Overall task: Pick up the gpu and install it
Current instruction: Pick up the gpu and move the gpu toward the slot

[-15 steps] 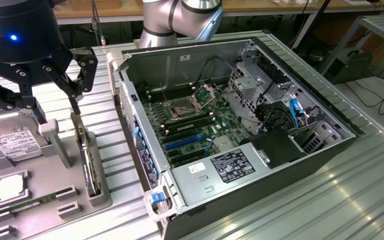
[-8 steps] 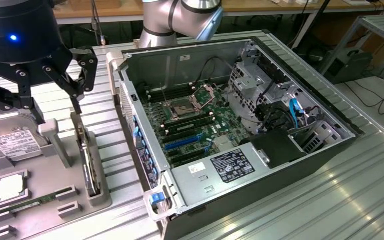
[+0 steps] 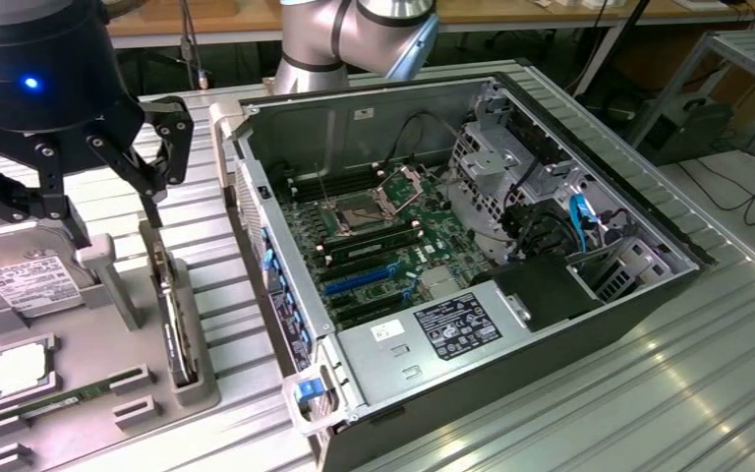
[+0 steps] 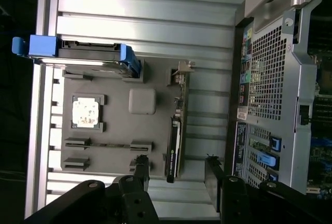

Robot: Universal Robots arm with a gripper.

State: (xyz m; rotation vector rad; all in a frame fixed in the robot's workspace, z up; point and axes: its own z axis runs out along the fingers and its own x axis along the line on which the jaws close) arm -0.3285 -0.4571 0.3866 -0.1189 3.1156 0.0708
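Far left, drive [image 3: 13, 280]: stands on edge on the tray, just beside the outer finger. A descent that drifts toward the exterior view's left could strike its edge.
CPU [image 3: 17, 372]: sits in its pocket near the tray's front, well apart from the fingers. Judged to be at little risk.
RAM [image 3: 60, 399]: narrow green stick at the tray's front. It would be endangered only by a badly misplaced aim.
Tray [image 3: 95, 339]: grey holder on the ribbed table [image 3: 692, 393]. Whether it is fastened down cannot be told. If it is loose, a card binding in its slot could drag it upward.
Gripper [image 3: 115, 221]: spread wide and holding nothing, it hovers over the tray. In the wrist view its fingers [image 4: 139, 167] stand one on either side of the gpu's line and apart from it.
Gpu [image 3: 168, 315]: stands on edge in the slot on the side of the tray next to the case, not yet grasped. It is thin, so an off-centre or skewed closing could tip it, or catch the cooler face and let it slip.
Case [image 3: 483, 197]: open, on its side, with its wall just beside the gpu. The finger on that side has little room and could scrape the metal.
Slots [image 3: 358, 280]: blue, on the board inside. A card held tilted would probably miss or jam here.
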